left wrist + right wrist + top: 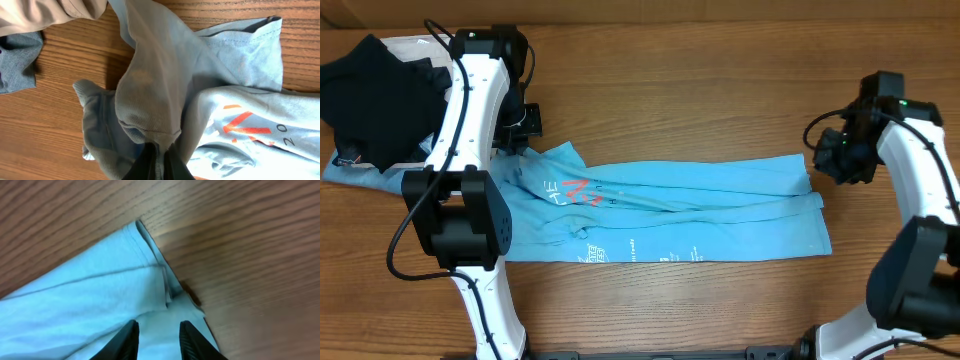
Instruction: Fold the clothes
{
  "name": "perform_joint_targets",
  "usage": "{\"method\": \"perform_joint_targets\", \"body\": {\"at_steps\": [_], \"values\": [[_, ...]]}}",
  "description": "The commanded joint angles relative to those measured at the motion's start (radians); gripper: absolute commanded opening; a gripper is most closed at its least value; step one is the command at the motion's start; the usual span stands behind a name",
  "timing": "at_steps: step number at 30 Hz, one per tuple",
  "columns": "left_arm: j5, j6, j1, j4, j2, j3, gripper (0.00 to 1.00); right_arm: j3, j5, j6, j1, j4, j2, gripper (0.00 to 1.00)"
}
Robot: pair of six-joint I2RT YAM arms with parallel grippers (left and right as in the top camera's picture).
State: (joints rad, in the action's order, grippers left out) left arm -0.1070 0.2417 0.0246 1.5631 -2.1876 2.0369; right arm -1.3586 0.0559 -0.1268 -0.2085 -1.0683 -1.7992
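Observation:
The clothes, a light sky-blue T-shirt (pixel 700 210) with orange-red lettering, lie in a long band across the table. My left gripper (pixel 525 130) is at the shirt's upper left end. In the left wrist view it (pixel 160 159) is shut on a bunched fold of the shirt (pixel 150 90), which hangs lifted from the wood. My right gripper (pixel 835 158) hovers at the shirt's right end. In the right wrist view its jaws (pixel 157 332) stand apart over the hemmed corner of the shirt (pixel 75 300), with nothing pinched between them.
A black garment (pixel 375 95) is piled at the back left of the wooden table (pixel 720 90). Beige trousers (pixel 40 12) and blue denim (pixel 15 60) lie just beyond the left gripper.

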Motion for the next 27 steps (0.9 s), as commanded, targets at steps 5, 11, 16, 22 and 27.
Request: {"method": "perform_joint_targets", "body": {"at_steps": [5, 11, 16, 22, 27], "values": [[-0.013, 0.021, 0.000, -0.003, 0.026, -0.006, 0.04, 0.048, 0.010, 0.003, 0.000, 0.064, -0.066, 0.30], [-0.013, 0.021, 0.002, -0.005, 0.026, -0.006, 0.04, 0.108, 0.018, 0.003, 0.000, 0.167, -0.068, 0.31], [-0.013, 0.021, 0.002, -0.005, 0.026, -0.006, 0.04, 0.133, 0.022, 0.003, 0.000, 0.211, -0.082, 0.32], [-0.012, 0.021, 0.002, -0.005, 0.026, -0.006, 0.04, 0.141, 0.044, 0.003, 0.000, 0.275, -0.094, 0.33], [-0.012, 0.021, 0.002, -0.005, 0.026, -0.006, 0.04, 0.141, 0.043, 0.003, 0.000, 0.277, -0.108, 0.35]]}}
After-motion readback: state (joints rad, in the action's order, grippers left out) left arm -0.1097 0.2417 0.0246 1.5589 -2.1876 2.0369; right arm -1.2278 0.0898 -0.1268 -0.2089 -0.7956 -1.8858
